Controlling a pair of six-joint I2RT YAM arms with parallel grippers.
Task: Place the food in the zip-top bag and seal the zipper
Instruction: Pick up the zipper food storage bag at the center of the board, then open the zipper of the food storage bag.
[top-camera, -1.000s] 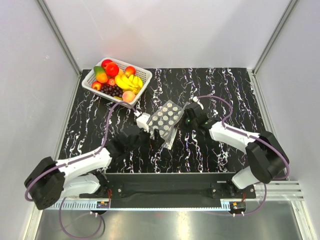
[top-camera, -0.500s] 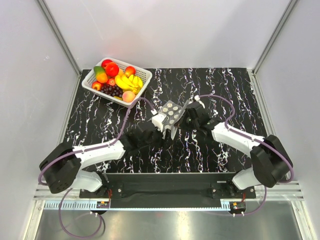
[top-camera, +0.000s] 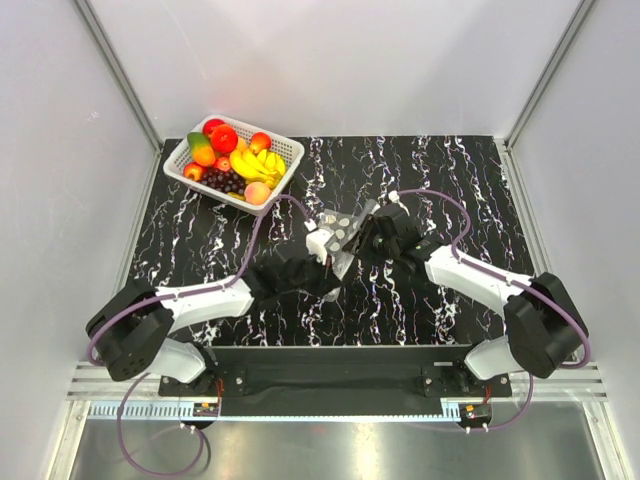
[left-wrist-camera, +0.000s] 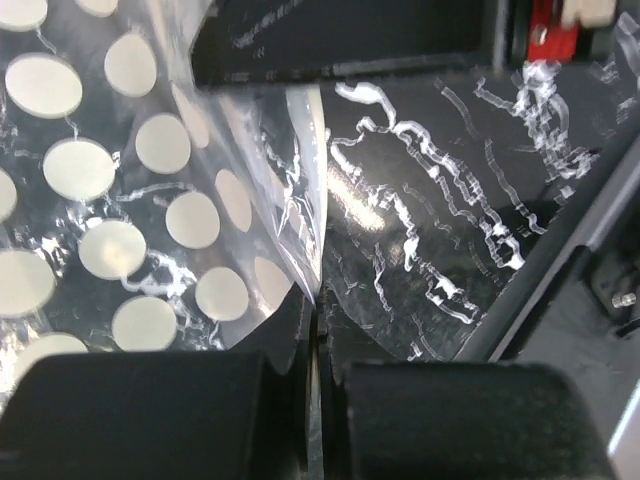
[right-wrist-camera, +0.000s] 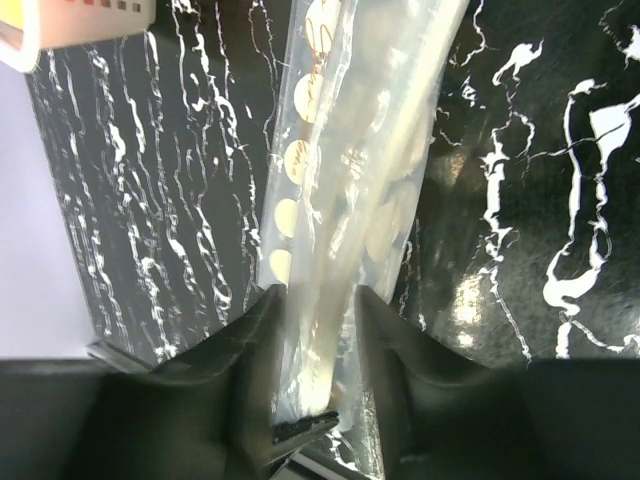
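You have the zip-top bag (top-camera: 341, 231) bunched between both grippers, near the middle of the marbled table (top-camera: 450, 170). Your left gripper (left-wrist-camera: 315, 340) is pinched tight on a thin edge of the dotted film, with no gap left between its fingers. Your right gripper (right-wrist-camera: 318, 310) is opening on the bag's other side, and the plastic fills the space between its fingers. The food (top-camera: 240, 165) sits in the white basket (top-camera: 291, 147) at the far left corner, well apart from the bag.
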